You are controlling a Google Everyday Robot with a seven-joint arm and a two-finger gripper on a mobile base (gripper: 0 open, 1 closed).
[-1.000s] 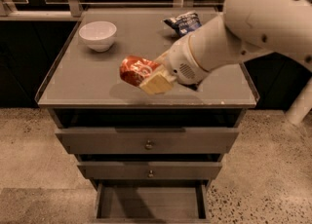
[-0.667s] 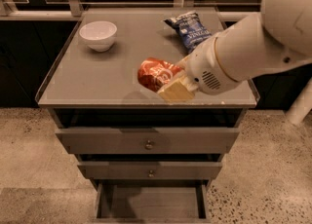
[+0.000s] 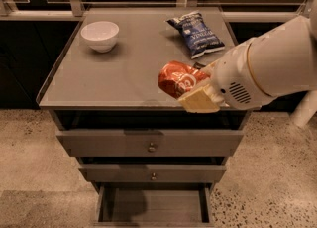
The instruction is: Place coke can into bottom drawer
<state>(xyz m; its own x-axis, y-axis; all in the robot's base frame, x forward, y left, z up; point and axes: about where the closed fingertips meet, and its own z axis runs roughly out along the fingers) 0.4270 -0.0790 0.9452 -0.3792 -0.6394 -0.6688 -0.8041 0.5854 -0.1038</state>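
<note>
The can [image 3: 178,77] held at centre right, above the table's [image 3: 119,73] front edge.
The gripper [image 3: 192,92] is clamped on the can, apparently sideways; clear the edge, then lower squarely into the open drawer [image 3: 153,207] at bottom.

The hand [image 3: 194,88] (matt cream plastic) grips a glossy, dented metal can [image 3: 173,76] above the front right edge of the smooth grey counter [image 3: 119,76].

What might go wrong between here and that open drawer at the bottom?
The pincer grips the dented can sideways near the front edge of the tabletop; it might slip and hit the floor. The bottom drawer lies low, under two shut drawers, so the arm may bump the tabletop or their fronts going down.
</note>
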